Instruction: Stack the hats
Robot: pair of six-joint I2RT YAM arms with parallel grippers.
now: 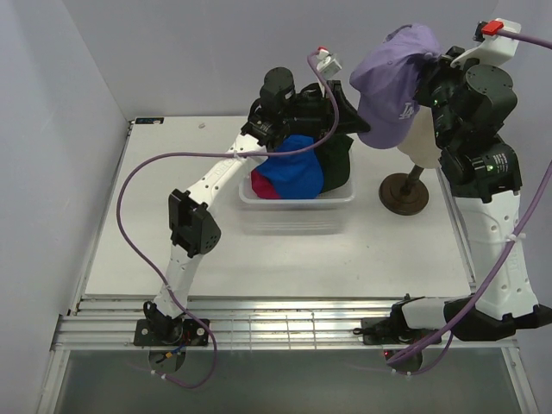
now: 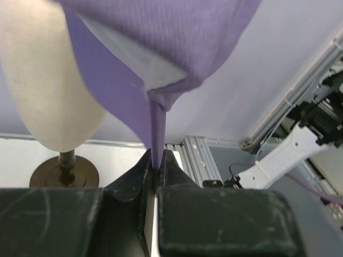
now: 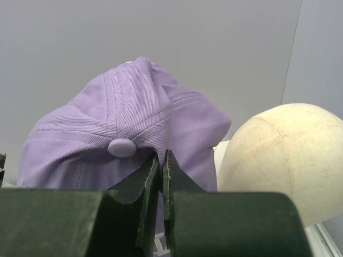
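Lavender hat (image 1: 392, 82) hangs just above the left gripper (image 2: 156, 163), which pinches its edge; the right gripper (image 3: 161, 166) clamps its crown.

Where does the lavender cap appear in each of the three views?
Top external: lavender cap upper right, next to the mannequin head.
Left wrist: fills the top, fabric pinched in the left claw.
Right wrist: centre left, behind the right claw.
Shared landmark: the cream mannequin head, in all three.
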